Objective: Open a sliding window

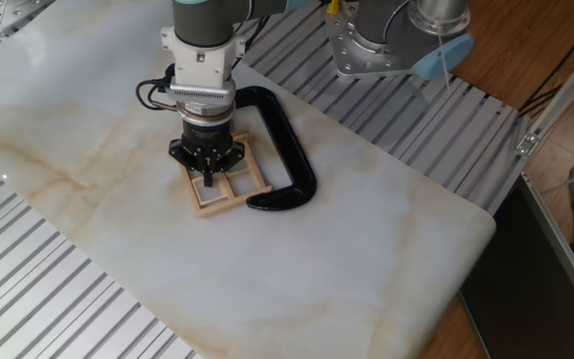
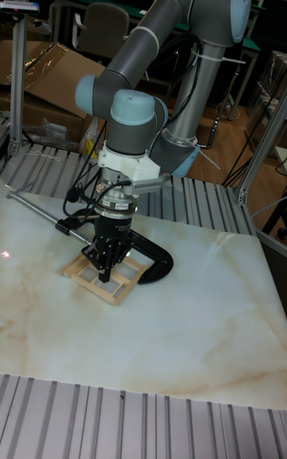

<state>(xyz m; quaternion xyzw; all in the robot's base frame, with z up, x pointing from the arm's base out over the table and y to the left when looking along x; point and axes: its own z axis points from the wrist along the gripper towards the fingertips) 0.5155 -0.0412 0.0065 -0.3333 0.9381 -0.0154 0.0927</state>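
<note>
The sliding window (image 1: pixel 229 189) (image 2: pixel 108 274) is a small light-tan wooden frame with thin crossbars, lying flat on the marble table. My gripper (image 1: pixel 209 180) (image 2: pixel 105 273) points straight down onto its middle, fingertips close together at a crossbar. The gripper body hides the far half of the frame in the fixed view. Whether the fingers pinch the bar cannot be made out.
A black glossy C-shaped clamp (image 1: pixel 285 140) (image 2: pixel 158 256) curves around the window's far and right sides, touching it. The marble slab (image 1: pixel 367 249) rests on ribbed metal rails. A metal rod (image 2: pixel 36 213) lies at the left. My own base (image 1: pixel 387 40) stands behind.
</note>
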